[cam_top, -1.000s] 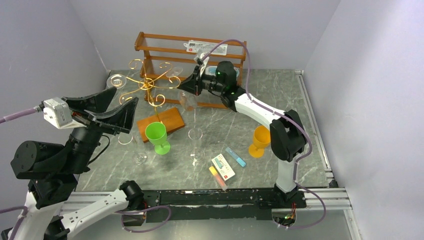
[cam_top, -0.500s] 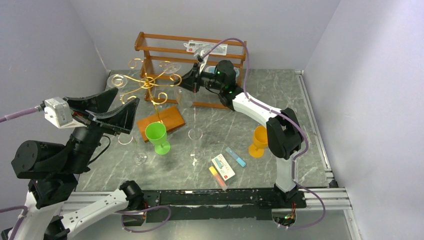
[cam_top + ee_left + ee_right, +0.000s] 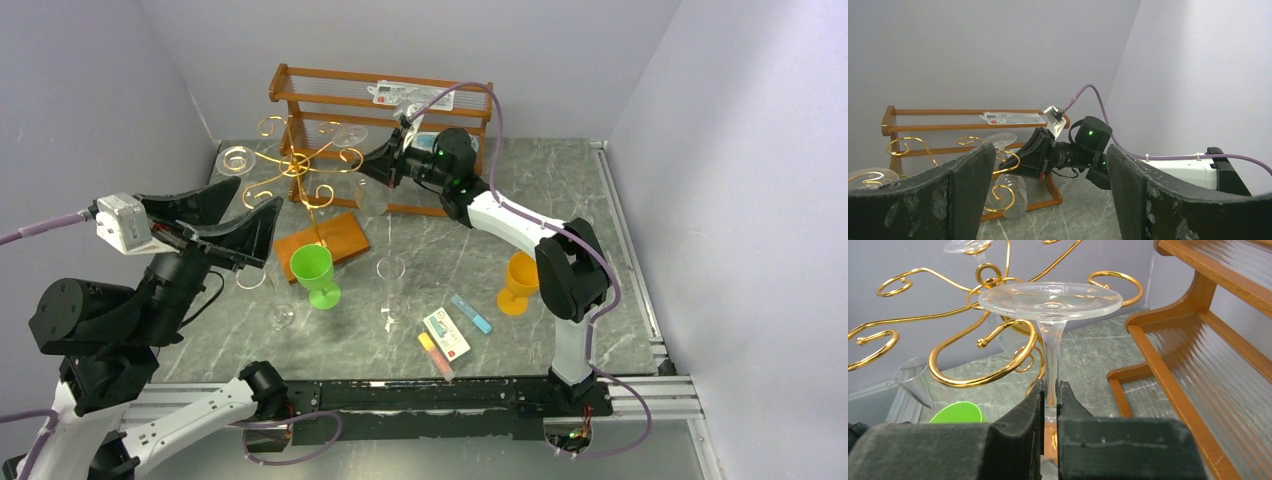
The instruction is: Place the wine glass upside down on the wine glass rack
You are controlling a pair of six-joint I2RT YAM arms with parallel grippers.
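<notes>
My right gripper [image 3: 1050,400] is shut on the stem of a clear wine glass [image 3: 1050,295] and holds it upside down, foot disc on top. The stem stands just right of a curled arm of the gold wire wine glass rack [image 3: 983,375], with the foot above the curl. In the top view the right gripper [image 3: 382,166] is at the right side of the rack [image 3: 297,165], which stands on a small wooden base [image 3: 322,245]. The left wrist view shows the glass bowl [image 3: 1010,195] hanging beside a gold spiral. My left gripper [image 3: 235,215] is open and empty, left of the rack.
A two-tier wooden shelf [image 3: 380,100] stands behind the rack. Another glass hangs on the rack's left arm [image 3: 237,160]. A green cup [image 3: 315,270], an orange cup [image 3: 520,280], two standing clear glasses [image 3: 390,285] and small cards [image 3: 447,333] lie nearer.
My right gripper has barely moved, still holding the upside-down glass at the rack's right arm. The left arm shifted slightly.
</notes>
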